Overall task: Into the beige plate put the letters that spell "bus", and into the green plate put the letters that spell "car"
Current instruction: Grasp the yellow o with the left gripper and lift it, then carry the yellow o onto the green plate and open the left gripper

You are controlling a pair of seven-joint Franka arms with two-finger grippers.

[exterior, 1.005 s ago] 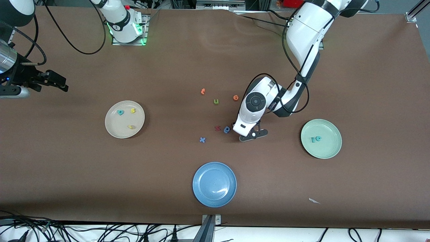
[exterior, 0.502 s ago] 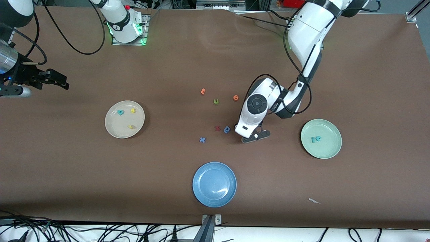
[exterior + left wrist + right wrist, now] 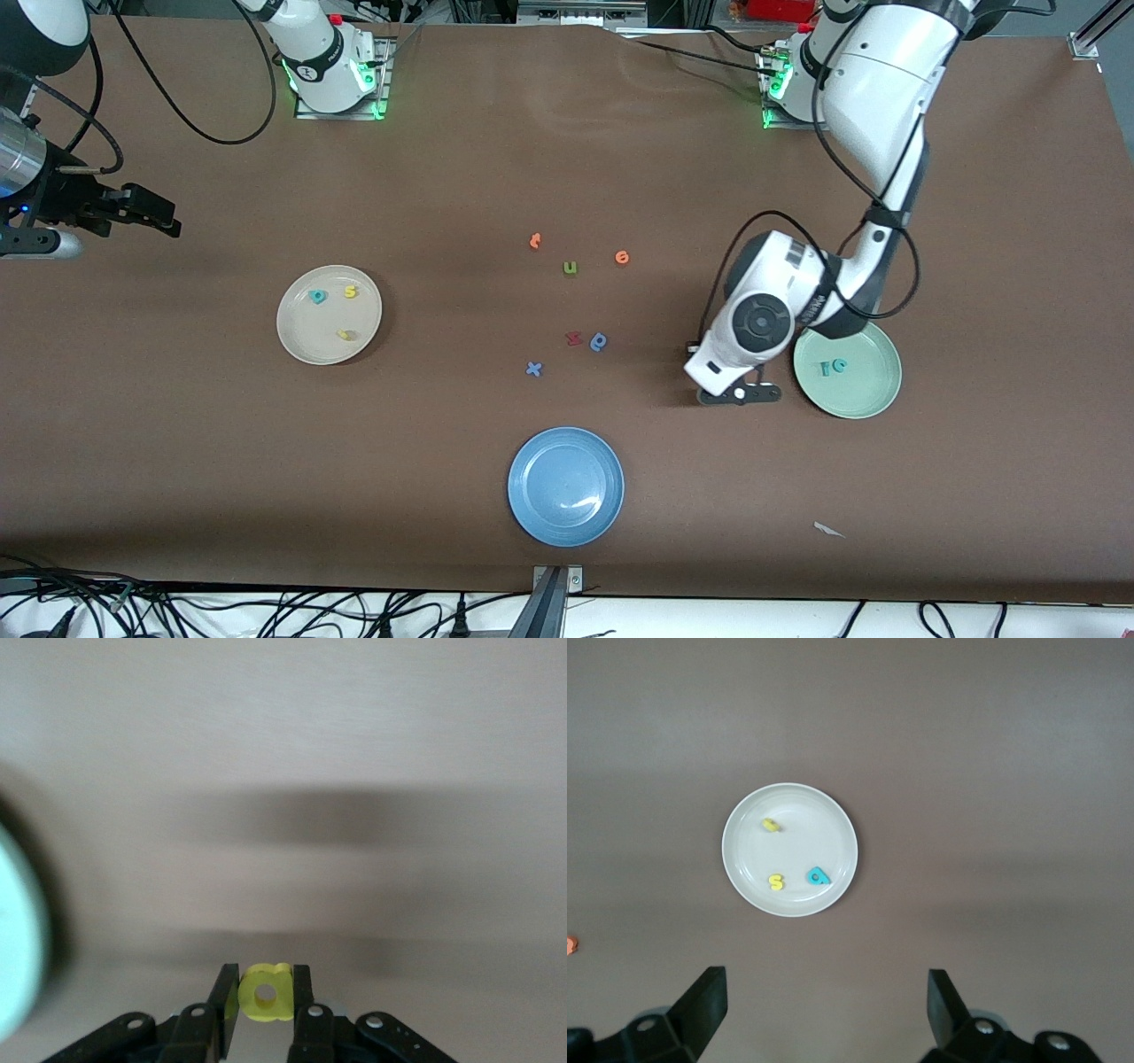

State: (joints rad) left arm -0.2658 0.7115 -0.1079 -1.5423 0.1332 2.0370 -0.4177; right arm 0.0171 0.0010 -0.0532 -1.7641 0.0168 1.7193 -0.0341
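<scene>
Pinching the tiny yellow "a" (image 3: 264,993), our left gripper (image 3: 738,392) hangs over brown tabletop (image 3: 974,221) just beside the green plate (image 3: 864,403). Our right gripper (image 3: 824,1001) waits wide open above the beige plate (image 3: 306,350).

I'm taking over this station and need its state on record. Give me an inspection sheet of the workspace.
Surface: brown table.
Job's things: beige plate holds teal b, yellow s, yellow u; green plate holds two teal letters; yellow a in left gripper.
Clutter: blue plate; six loose letters mid-table; paper scrap.
Grippers: left gripper shut on yellow a, beside green plate; right gripper open, waiting above beige plate.
Cables: bundle along table edge.
Surroundings: metal framing and hardware beyond the table.
</scene>
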